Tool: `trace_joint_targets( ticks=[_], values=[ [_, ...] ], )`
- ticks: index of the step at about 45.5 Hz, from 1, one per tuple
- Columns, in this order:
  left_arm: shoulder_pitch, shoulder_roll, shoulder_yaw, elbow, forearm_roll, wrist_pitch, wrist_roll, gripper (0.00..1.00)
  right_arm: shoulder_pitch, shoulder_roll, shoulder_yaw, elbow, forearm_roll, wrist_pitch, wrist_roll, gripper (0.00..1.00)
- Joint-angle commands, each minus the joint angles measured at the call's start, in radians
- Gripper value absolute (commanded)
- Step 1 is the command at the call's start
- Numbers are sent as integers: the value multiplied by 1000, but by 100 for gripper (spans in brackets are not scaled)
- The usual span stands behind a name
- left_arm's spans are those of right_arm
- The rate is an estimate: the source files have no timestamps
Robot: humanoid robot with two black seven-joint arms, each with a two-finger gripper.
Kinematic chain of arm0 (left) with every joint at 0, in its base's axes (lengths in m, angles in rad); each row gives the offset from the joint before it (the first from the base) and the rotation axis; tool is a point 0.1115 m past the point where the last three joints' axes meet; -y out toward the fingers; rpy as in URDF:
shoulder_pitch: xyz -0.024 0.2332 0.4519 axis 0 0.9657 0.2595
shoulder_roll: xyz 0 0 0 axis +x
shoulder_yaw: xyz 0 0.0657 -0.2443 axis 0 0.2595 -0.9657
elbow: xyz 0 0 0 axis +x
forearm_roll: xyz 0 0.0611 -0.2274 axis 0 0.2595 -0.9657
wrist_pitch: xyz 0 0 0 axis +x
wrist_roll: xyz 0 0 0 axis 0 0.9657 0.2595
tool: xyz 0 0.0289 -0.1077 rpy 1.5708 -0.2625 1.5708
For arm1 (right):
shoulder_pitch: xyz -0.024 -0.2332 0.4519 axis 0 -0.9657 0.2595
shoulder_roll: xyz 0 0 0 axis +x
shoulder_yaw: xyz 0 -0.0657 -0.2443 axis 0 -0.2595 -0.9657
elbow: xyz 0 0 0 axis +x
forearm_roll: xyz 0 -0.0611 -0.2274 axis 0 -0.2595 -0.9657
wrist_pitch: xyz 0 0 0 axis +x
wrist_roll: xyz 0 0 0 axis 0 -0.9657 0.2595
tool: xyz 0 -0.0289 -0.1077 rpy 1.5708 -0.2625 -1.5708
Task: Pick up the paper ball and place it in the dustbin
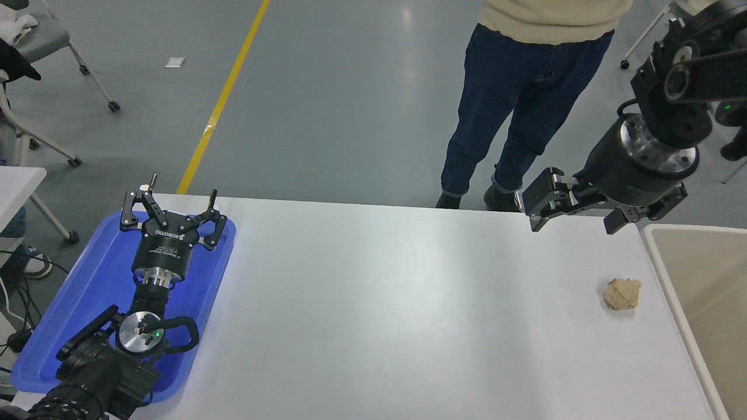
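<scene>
The tan-brown paper ball (622,293) lies on the white table (379,303) near its right edge. The beige dustbin (694,280) stands just right of the table, only partly in view. My right gripper (575,224) hangs open and empty above the table's far right corner, well behind and a little left of the ball. My left gripper (175,201) is open and parked over the blue tray (76,303) at the lower left.
A person in dark jeans (513,99) stands at the table's far side, close behind my right gripper. Wheeled chairs (52,52) stand on the floor at the far left.
</scene>
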Motion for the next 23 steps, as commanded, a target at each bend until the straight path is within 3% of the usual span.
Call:
trace_joint_targets(
  ticks=[1,13,23],
  values=[
    [0,-1,0,0,1,0,0,100,-58,-77,-8,-12,-129,-62,0,100],
    [0,-1,0,0,-1,0,0,100,-196,-230,-41,-64,-347,-164,2,100],
    [0,-1,0,0,-1,0,-2,100,-444,-384,44,-259,-539,-258,5,100]
  ],
)
